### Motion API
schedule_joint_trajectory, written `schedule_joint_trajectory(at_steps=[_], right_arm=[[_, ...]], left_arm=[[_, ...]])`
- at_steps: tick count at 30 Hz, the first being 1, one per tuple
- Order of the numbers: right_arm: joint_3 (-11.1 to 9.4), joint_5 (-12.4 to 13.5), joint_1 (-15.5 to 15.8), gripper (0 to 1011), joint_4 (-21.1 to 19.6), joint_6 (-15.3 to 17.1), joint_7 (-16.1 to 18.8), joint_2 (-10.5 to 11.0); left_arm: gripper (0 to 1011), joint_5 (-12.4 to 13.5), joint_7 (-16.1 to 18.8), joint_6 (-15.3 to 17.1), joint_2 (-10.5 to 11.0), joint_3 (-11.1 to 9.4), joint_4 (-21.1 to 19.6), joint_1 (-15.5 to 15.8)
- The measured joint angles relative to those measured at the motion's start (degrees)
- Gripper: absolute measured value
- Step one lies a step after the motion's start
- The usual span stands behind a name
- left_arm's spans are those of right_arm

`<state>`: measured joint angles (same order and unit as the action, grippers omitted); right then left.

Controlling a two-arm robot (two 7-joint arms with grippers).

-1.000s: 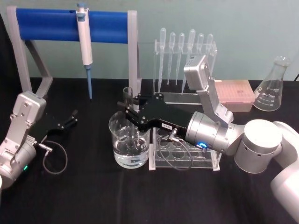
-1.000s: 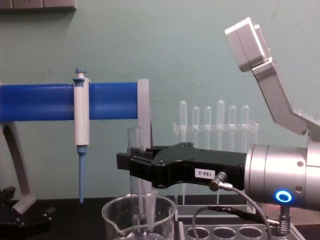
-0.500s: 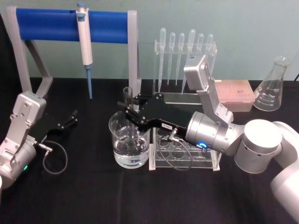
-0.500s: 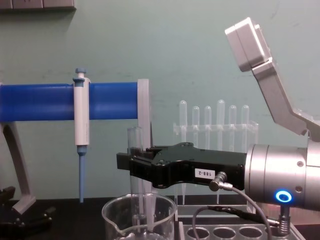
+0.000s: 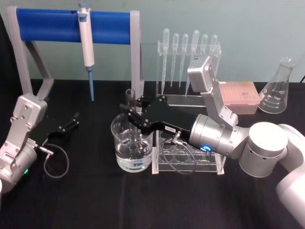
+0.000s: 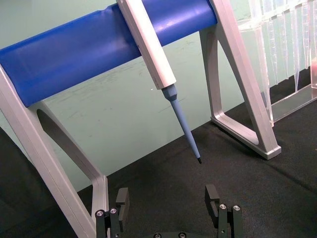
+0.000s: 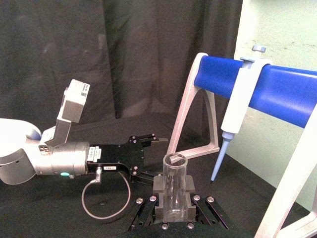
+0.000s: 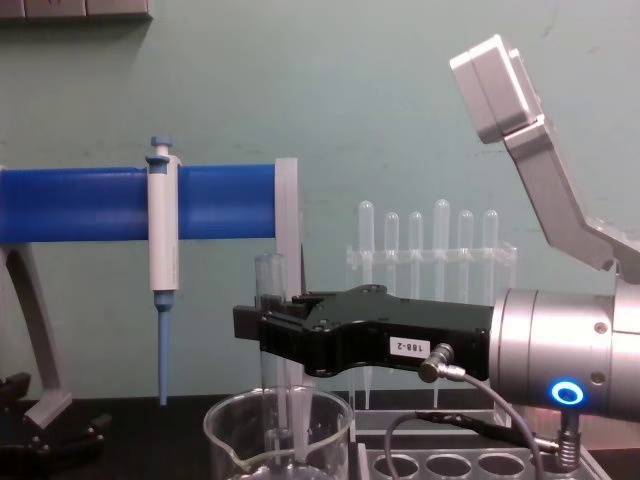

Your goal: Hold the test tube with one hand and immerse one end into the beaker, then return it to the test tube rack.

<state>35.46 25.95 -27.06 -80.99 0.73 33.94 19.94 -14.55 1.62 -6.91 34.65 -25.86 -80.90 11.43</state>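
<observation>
**Task item.** The clear glass test tube [image 5: 130,95], a straight cylinder with an open mouth, stands upright inside the wide clear glass beaker [image 5: 119,152]. That beaker has a flared rim and holds clear liquid low down. The tube's lower end appears to reach the liquid.

**Grip.** The black two-fingered right pincer [image 5: 130,113] is clamped on the tube's upper part, above the beaker.

**Handling, judged.** The tube should be light, rigid, smooth, thin-walled and brittle, and slippery once wet. Hold it on the dry upper section with moderate force, and keep it vertical, clear of the beaker wall.

**Surroundings.** A clear acrylic rack with round holes [image 5: 214,162] sits just right of the beaker. The left pincer [image 6: 167,198] is empty with fingers apart, well left of the beaker over the black cloth tabletop [image 5: 95,200].
</observation>
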Motion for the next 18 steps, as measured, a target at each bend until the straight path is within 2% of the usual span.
schedule_joint_trajectory(at_steps=[18], right_arm=[[0.0, 0.0, 0.0, 241, 0.0, 0.0, 0.0, 0.0]], left_arm=[[1000, 0.0, 0.0, 0.0, 0.0, 0.0, 0.0, 0.0]])
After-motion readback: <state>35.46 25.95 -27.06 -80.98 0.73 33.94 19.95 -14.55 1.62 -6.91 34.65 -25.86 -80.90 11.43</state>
